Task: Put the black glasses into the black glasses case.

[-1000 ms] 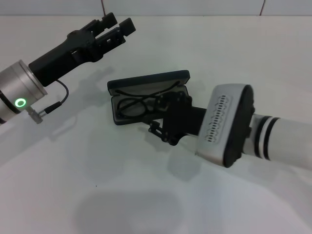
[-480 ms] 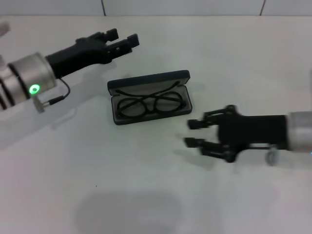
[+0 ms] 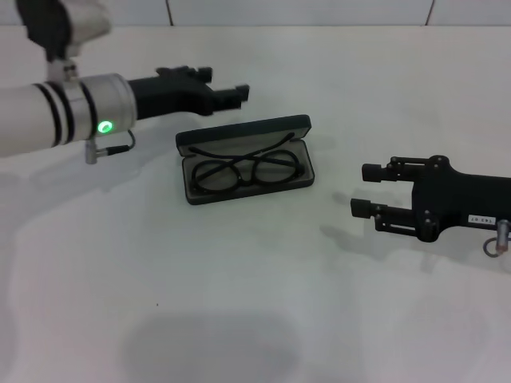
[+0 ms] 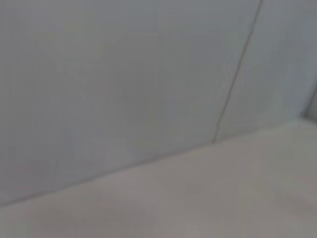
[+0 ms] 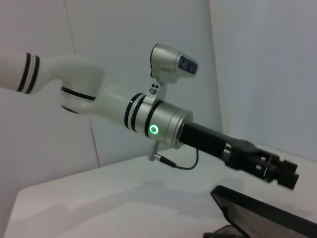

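Pulled back from the black glasses case since a second ago: right hand, then low over the case's near right end and covering part of it, now well off to the right above the white tabletop, fingers spread and holding nothing. Swung round too: left hand, now hanging just behind the raised lid with its tip pointing right; its fingers stand wide apart, with nothing between them.

Lying inside the tray on the grey lining: black glasses, lenses side by side across the length of the case, temple arms folded and crossed along the back under the lid. Sits open and flat, hinge edge away from the robot, lid tilted up and back, which leaves the tray free from above. Probably released on purpose, with the right hand withdrawn sideways so as not to catch frame or lid. By the look of it, task all but finished, unless shutting the lid is wanted; left hand well placed for that.

As for writing: none readable on the case lid from these angles. Small pale label visible on the right arm near the wrist, too small to read. Green ring light glowing on the left arm.
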You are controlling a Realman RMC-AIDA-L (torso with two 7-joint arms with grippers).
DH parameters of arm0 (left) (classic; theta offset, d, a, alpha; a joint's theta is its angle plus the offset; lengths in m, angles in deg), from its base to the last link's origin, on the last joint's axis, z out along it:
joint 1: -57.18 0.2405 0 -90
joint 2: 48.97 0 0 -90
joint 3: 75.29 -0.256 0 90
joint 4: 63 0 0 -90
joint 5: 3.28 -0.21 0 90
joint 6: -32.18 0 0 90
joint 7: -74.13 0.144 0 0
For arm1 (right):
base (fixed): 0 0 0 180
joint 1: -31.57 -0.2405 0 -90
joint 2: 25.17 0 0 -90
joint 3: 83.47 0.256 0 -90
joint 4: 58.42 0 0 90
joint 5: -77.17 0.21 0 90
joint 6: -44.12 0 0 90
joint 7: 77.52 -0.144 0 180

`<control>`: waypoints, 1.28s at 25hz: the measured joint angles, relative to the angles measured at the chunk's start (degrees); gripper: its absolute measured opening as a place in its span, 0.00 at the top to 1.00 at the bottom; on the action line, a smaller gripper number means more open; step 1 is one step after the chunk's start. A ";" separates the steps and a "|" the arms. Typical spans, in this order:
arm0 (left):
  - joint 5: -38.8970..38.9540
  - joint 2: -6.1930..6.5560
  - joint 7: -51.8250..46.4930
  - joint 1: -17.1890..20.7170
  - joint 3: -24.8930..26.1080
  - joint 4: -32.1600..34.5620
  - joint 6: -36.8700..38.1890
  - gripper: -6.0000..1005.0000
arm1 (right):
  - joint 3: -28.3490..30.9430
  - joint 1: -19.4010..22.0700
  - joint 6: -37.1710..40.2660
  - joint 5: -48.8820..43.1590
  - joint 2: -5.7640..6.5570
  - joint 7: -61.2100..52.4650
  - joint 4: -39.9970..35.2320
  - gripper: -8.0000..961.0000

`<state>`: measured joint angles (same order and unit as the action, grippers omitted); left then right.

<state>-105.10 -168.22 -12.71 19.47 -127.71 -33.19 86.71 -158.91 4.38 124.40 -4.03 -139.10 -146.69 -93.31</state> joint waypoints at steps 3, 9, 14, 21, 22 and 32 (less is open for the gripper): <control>-2.15 -0.45 0.12 -0.49 -0.85 -0.14 -1.60 0.17 | -0.11 -0.38 -0.90 -0.22 -0.03 0.00 0.26 0.41; -1.49 -0.59 2.59 1.09 -5.62 0.16 -1.17 0.17 | 0.17 -0.47 -2.99 -0.34 0.07 0.00 0.54 0.38; 2.95 -0.89 8.93 3.80 -10.52 -0.56 -1.18 0.17 | 0.07 -0.69 -4.77 -0.36 0.01 0.00 0.60 0.36; 18.32 -0.73 18.71 7.80 -15.34 -0.30 4.48 0.17 | 0.21 -1.00 -5.12 -0.36 0.00 0.01 0.43 0.32; 21.18 -0.53 20.94 8.50 -15.23 -0.17 8.63 0.17 | 0.21 -1.00 -5.12 -0.36 0.00 0.01 0.43 0.32; 26.32 5.99 30.90 17.34 -14.93 1.35 47.88 0.17 | 2.46 -1.09 8.60 1.07 -1.84 8.77 -1.51 0.27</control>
<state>-78.77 -162.24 18.19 36.80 -142.64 -31.84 134.59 -156.45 3.29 133.00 -2.97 -140.94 -137.92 -94.81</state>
